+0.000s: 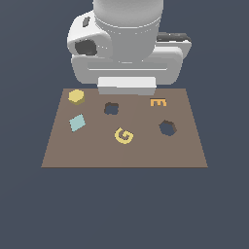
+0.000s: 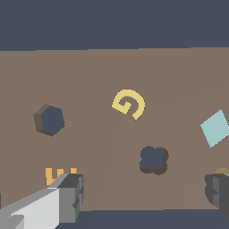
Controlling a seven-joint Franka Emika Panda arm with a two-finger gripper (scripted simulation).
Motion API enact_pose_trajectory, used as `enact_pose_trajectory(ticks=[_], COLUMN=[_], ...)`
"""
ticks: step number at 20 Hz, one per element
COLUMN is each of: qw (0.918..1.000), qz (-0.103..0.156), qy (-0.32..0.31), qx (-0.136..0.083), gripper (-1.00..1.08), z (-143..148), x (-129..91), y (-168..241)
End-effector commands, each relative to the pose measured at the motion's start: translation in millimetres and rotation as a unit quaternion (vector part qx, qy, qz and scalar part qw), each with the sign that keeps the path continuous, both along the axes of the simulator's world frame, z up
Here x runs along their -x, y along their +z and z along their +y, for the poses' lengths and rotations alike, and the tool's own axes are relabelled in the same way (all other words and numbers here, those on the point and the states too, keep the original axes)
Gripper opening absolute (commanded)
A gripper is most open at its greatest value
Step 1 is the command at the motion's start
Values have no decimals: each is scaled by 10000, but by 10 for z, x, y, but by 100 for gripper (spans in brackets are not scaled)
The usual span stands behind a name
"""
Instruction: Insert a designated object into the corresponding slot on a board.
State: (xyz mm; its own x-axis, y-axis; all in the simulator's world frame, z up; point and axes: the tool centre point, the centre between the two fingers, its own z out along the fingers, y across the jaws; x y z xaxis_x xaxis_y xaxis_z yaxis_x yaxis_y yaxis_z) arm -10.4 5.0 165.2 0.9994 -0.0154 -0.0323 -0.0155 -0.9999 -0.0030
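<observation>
I see the yellow hexagon lying on the board at its far corner on the exterior view's left, well apart from the hexagonal slot, which is vacant. The lobed hole also holds nothing. On my wrist view only a sliver of the hexagon peeks out behind one finger. The orange E is partly covered there by the other finger. The arm hangs over the board's far edge; its bulk hides the pincer from outside, but the wrist view shows it spread wide, gripping nothing. G and diamond sit in their slots.
</observation>
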Motion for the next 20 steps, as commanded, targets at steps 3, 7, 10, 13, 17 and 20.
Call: enact_pose_trajectory(ticks=[3,7,10,13,17,20], qw=[10000,10000,10000,9999,9998,9996], qz=[-1,-8,-18,-33,-58,-81], qy=[3,28,64,115,206,285], qx=[0,1,2,3,6,9], gripper=[100,100,100,100,100,100], z=[-9,-84,-196,-356,-639,-891], x=[6,53,121,216,375,507], y=[-6,-54,-126,-228,-408,-568])
